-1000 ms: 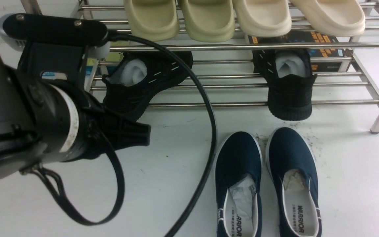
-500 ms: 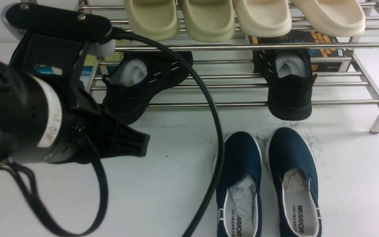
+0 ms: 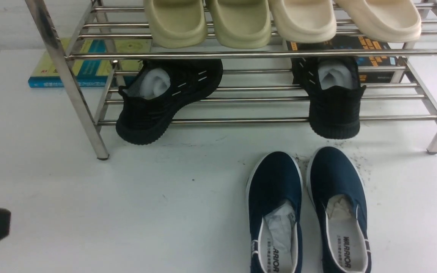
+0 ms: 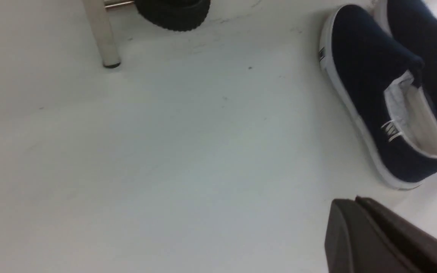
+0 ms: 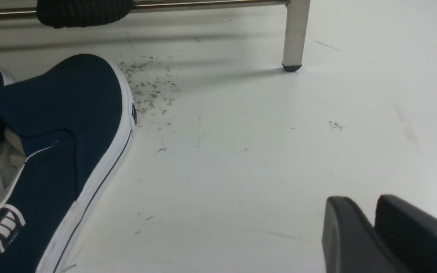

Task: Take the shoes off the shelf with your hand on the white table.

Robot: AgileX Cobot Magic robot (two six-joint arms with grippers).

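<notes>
Navy shoes (image 3: 305,212) side-by-side on table (image 3: 127,212)

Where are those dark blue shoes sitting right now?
In the front view, the shoes sit side by side on the white table, right of centre, just before the shelf.

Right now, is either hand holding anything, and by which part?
Nothing is held. The left hand is shut and empty; the right hand holds nothing. The navy shoes rest untouched.

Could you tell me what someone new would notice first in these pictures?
Probably the navy shoes, standing side by side on the white table just in front of the shelf. Next, the black sneakers on its lower tier and the foam slippers above.
</notes>
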